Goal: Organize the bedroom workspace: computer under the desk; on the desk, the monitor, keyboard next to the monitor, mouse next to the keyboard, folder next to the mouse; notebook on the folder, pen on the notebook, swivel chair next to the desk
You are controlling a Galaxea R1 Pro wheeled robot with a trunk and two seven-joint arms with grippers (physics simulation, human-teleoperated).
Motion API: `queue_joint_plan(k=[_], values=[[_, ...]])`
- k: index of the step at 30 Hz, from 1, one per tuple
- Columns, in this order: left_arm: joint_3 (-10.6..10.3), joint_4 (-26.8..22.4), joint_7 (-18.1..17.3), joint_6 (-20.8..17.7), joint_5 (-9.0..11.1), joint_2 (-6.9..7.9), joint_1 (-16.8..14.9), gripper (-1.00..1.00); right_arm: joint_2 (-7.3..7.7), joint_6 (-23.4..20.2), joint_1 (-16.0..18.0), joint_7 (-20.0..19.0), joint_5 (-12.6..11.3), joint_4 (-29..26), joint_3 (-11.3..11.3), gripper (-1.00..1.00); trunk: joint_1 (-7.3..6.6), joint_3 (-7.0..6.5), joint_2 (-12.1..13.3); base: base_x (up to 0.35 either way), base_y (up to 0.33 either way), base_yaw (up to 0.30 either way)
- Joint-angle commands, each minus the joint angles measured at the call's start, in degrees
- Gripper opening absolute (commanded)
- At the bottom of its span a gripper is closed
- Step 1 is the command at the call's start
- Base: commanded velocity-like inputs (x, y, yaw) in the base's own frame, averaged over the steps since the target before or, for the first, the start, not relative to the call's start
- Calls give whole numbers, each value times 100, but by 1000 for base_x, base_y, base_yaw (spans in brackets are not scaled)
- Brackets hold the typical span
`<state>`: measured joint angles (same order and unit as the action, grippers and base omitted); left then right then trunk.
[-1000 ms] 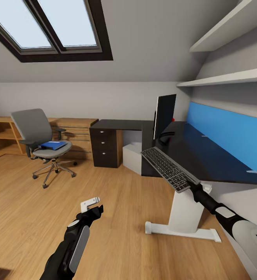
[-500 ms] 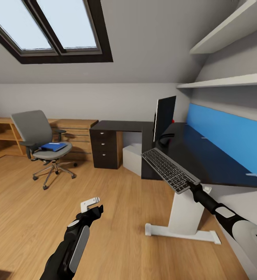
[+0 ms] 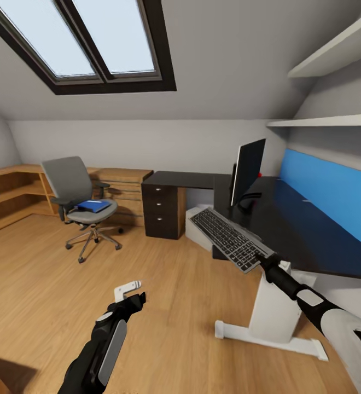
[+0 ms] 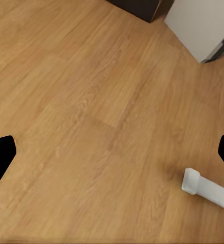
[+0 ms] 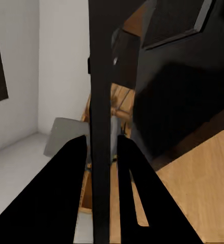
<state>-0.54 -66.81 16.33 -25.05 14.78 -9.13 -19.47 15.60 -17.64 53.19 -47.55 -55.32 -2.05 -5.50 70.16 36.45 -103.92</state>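
My right gripper (image 3: 261, 261) is shut on the near end of the black keyboard (image 3: 228, 238), which hangs tilted over the front edge of the black desk (image 3: 295, 235). The right wrist view has the keyboard (image 5: 99, 101) edge-on between the fingers. The monitor (image 3: 247, 171) stands on the desk. A light grey computer (image 3: 198, 241) sits under it. The swivel chair (image 3: 74, 189) stands apart at the left with the blue folder (image 3: 93, 206) on its seat. My left gripper (image 3: 129, 292) is open and empty above the floor. Mouse, notebook and pen are out of view.
A dark drawer unit (image 3: 162, 210) carries the desk's far end, and low wood cabinets (image 3: 11, 191) line the left wall. A blue wall panel (image 3: 333, 191) and shelves (image 3: 333, 120) back the desk. Its white foot (image 4: 208, 189) lies on the plank floor (image 3: 49, 273).
The camera has moved, so the whole scene has slid to the right. The keyboard stays in my right gripper and now sits a little further off the desk's edge.
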Motion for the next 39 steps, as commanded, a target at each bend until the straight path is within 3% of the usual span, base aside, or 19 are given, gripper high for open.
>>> queue_joint_plan(k=[1,5,9,13,16,20,24,30,39], values=[[-6,-5,45,-17,60,-1,-4,100,-13,-52,1,-35,8,3,-62,-100,-23,-12,39,0,0,275],[-8,-2,40,-16,53,-1,-4,100,-75,-48,1,-58,98,-4,-33,-100,-45,-30,79,0,0,276],[-8,-1,29,-9,55,-1,-4,100,-246,-44,3,-61,567,-166,16,-100,-45,-30,79,0,0,276],[-8,-2,8,-9,59,-1,-4,100,-393,-46,2,-61,712,-359,21,-100,-45,-30,79,77,63,217],[-8,-4,-4,-9,60,-1,-4,100,-428,-50,1,-157,734,-402,17,-100,-45,-30,79,214,182,44],[-2,-1,-7,-9,54,-1,-4,100,-427,-51,-1,-1018,739,-375,14,-100,-45,-30,79,238,204,6],[1,1,-7,-9,51,-1,-4,100,-426,-48,-1,-1269,797,-381,34,-100,-45,-30,79,242,207,1],[1,0,-7,-9,51,-1,-4,100,-434,-32,0,-1297,999,-405,55,-100,-45,-30,79,242,209,0],[9,-3,-7,-9,43,3,-4,100,-438,-55,-1,-1319,963,-417,38,-100,-45,-30,79,245,213,0]])
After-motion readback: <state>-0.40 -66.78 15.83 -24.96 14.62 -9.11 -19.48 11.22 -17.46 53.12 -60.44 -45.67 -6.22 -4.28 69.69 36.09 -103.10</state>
